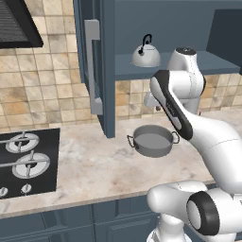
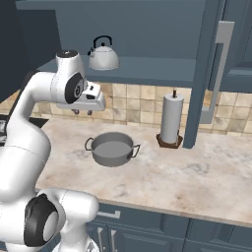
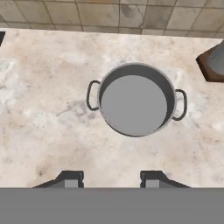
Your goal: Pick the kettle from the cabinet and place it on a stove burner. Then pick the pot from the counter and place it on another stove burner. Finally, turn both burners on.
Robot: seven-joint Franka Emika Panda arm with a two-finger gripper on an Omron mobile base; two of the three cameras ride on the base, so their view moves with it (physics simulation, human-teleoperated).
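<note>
The kettle (image 1: 145, 55) sits upright on the shelf of the open cabinet (image 1: 156, 19), its thin black handle arched over the dome; in the right base view it (image 2: 103, 57) stands toward the left end of that shelf. The cabinet door (image 1: 99, 66) hangs open, its long grey bar handle (image 1: 94, 66) facing the room.

Below the shelf, the pot (image 1: 152, 140) rests on the counter (image 1: 90, 165), empty, with a loop handle showing on each side. From the hand view the pot (image 3: 134, 99) lies straight under the camera, with the tiled wall (image 3: 113, 15) beyond it.

The gripper (image 2: 82, 111) hangs above the counter, well over the pot and below the shelf, pointing down. Its two fingertips (image 3: 70, 178) stand apart with bare counter between them — partly open, holding nothing, touching nothing.

On the left of the left base view the black cooktop (image 1: 47, 142) is set in the counter, with two burners (image 1: 21, 142) in sight and small silver knobs (image 1: 26, 188) along its front edge — both rings bare. A range hood (image 1: 16, 23) hangs above it.

To the right of the pot, near the wall, a paper towel roll (image 2: 171, 119) stands upright on a dark base, just beside a second open cabinet door (image 2: 204, 74).
</note>
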